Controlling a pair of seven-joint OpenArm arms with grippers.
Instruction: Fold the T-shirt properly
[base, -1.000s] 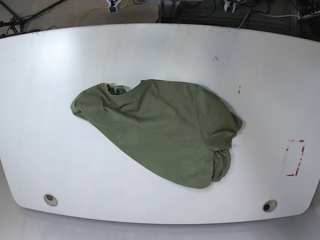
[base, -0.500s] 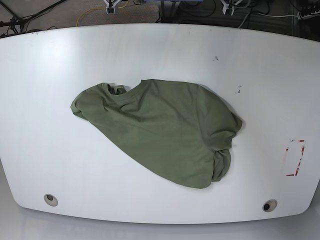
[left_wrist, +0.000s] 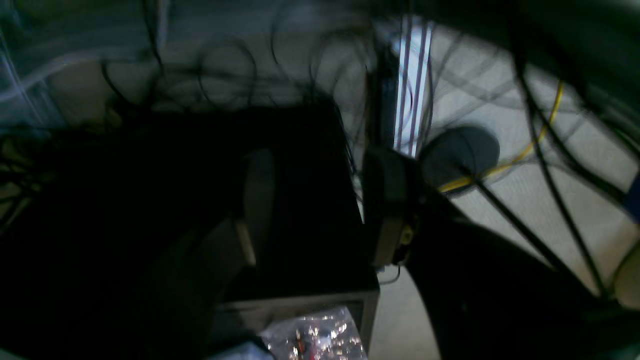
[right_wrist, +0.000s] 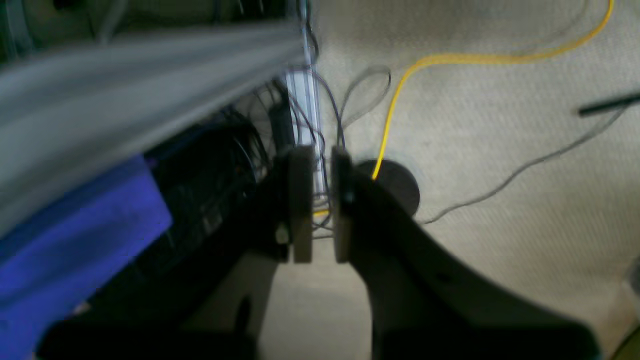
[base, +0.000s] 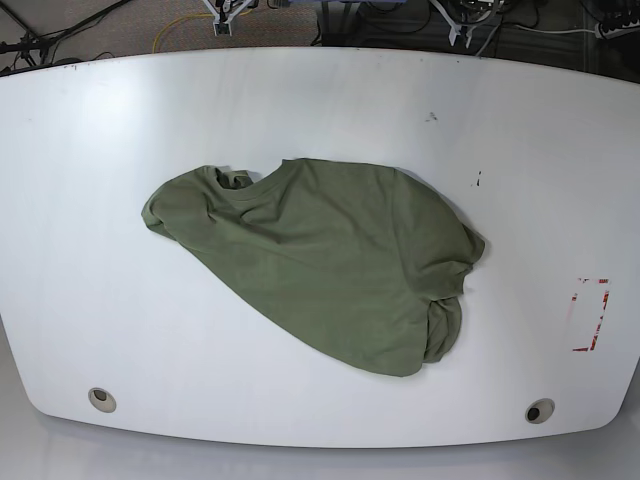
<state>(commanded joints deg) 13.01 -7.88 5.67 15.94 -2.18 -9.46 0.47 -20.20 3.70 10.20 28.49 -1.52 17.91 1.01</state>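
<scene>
White tabletop (base: 320, 90) fills the base view, with the T-shirt (base: 330, 260) lying crumpled near its middle, unfolded and touched by neither arm. Its ribbed neck (base: 232, 180) sits at the upper left of the heap, one end bunched at the lower right (base: 445, 325). Red marks (base: 592, 315) show near the table's right edge, and two round grommets (base: 100, 400) sit along the near edge. At the far rim, only the pale tips of the right gripper (base: 222, 14) and left gripper (base: 462, 22) are visible, both well apart from the shirt.

Seen from the right wrist, the right gripper (right_wrist: 314, 210) hangs over beige floor (right_wrist: 500, 150) beyond the table; its two pads stand almost together with a narrow gap, holding nothing. A yellow cable (right_wrist: 400, 95) and a dark round disc (right_wrist: 395, 185) lie below it, a blue patch (right_wrist: 75, 235) to the left.

Blurred and dark, the left wrist view shows the left gripper (left_wrist: 320, 210) with fingers apart and empty, above tangled black cables (left_wrist: 525, 230)
</scene>
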